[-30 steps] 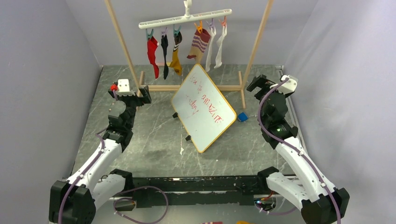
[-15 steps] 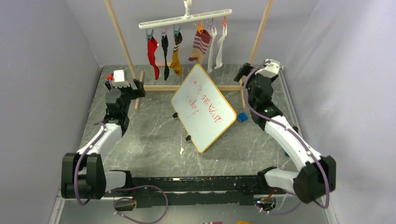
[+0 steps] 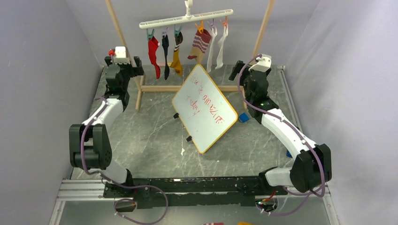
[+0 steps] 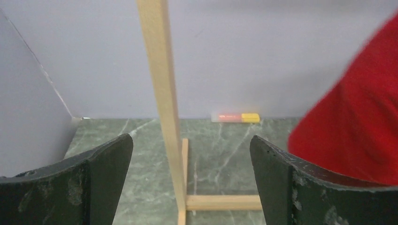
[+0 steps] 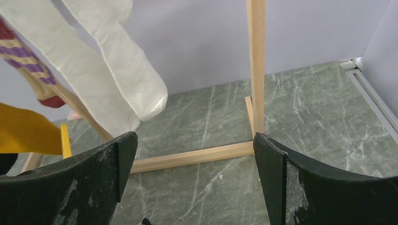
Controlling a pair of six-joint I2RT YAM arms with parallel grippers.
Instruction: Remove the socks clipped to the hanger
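Observation:
The white hanger [image 3: 178,19] hangs at the back with several socks clipped under it: red [image 3: 153,52], black [image 3: 165,51], mustard-yellow [image 3: 176,60], maroon-and-cream striped [image 3: 199,45] and two long white [image 3: 213,44]. My left gripper [image 3: 126,63] is open and empty, left of the red sock [image 4: 356,122], facing the rack's left post [image 4: 164,108]. My right gripper [image 3: 244,70] is open and empty, right of the white socks [image 5: 108,70], near the right post [image 5: 257,65]. The striped sock [image 5: 26,61] and the yellow sock [image 5: 23,133] show at the left of the right wrist view.
A wooden rack frame [image 3: 187,87] holds the hanger, its posts and base bars standing between the grippers. A tilted whiteboard [image 3: 204,108] lies on the marble table in front of it. A blue block [image 3: 243,117] sits by its right edge. An eraser [image 4: 235,117] lies by the back wall.
Both arms have reached forward towards the rack. The left gripper moved close to the red sock, the right gripper close to the white socks. The socks hang as before.

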